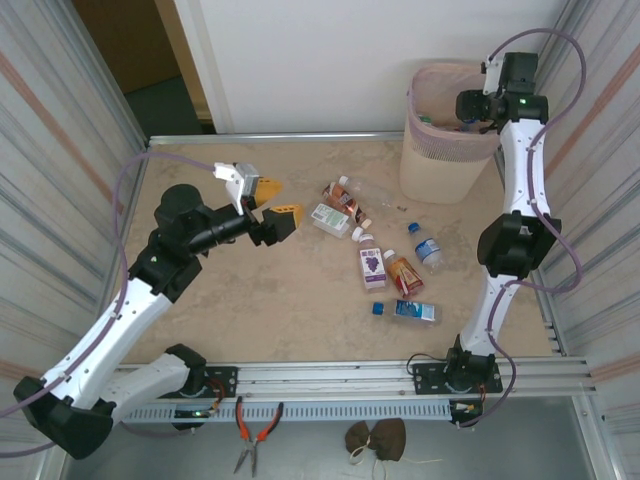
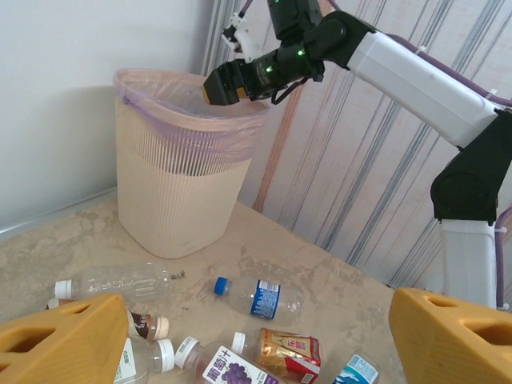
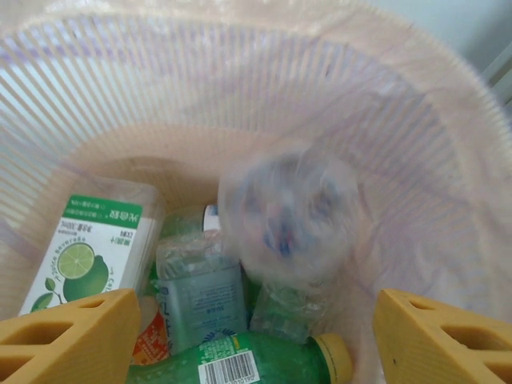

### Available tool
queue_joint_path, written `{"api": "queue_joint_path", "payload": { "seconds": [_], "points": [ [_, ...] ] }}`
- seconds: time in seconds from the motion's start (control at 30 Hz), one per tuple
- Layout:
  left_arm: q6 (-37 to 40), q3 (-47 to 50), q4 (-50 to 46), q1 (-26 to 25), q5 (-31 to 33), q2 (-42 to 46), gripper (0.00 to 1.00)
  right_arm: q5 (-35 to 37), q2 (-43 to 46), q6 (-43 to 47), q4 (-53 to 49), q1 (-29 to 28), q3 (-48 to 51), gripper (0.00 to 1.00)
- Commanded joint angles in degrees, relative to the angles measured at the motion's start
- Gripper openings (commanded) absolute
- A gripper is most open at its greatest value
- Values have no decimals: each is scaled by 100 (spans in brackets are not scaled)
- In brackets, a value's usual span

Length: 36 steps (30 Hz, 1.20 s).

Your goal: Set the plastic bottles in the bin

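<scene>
**Top view.** The bin point(image 1: 445, 150) stands at 1 o'clock on the counter point(image 1: 250, 300), close to the far wall. The right arm point(image 1: 520, 190) reaches over it. This puts the right jaws above the rim at its 3 o'clock side, where anything let go lands inside. About seven bottles point(image 1: 372, 265) lie loose around mid-counter, trailing toward 5 o'clock. The left arm point(image 1: 150, 270) points toward 3 o'clock, and the left jaws are spread wide and empty at 9 o'clock of that cluster. I judge they are placed there to take the nearest bottle.

**Left wrist.** The yellow fingers point(image 2: 64, 336) sit far apart in the bottom corners with nothing between them. Between and beyond them lie a grape bottle point(image 2: 232, 370), an orange one point(image 2: 288, 348), a blue-label one point(image 2: 260, 296) and a clear one point(image 2: 128, 280), all on their sides. The bin rises at 10 o'clock, with the right jaws over its rim.

**Right wrist.** The camera looks slantwise down into the lined bin. Its fingers point(image 3: 444, 336) stand wide in the lower corners and grip nothing. A blurred bottle point(image 3: 284, 212) hangs at the centre and touches neither finger, and the blur suggests it is dropping. Beneath it rest a lime bottle point(image 3: 84, 260) at 8 o'clock and a green bottle point(image 3: 256, 356) at 6 o'clock. With several bottles binned and several on the counter, the job looks partway done.
</scene>
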<state>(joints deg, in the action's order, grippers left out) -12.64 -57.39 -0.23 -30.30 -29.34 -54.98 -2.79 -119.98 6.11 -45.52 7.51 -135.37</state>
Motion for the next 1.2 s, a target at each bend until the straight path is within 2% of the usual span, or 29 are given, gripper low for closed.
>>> {"api": "queue_joint_path", "payload": {
  "seconds": [0.0,0.27,0.47,0.8,1.17],
  "points": [
    [93,-70,-86,75,-114,-128,85,85,253,-21,-210,-55,-171,75],
    [36,-115,-302,94,-172,-398,83,49,843,-125,-381,-201,130,73],
    [7,-79,-324,95,-254,-439,82,-69,1418,-377,-144,-212,966,63],
    [-120,-63,-397,99,-316,-606,79,-258,2560,-739,378,-379,2522,55],
    [-422,38,-570,103,-249,-910,75,-24,4181,-1153,111,-1104,4048,53]
  ]
}}
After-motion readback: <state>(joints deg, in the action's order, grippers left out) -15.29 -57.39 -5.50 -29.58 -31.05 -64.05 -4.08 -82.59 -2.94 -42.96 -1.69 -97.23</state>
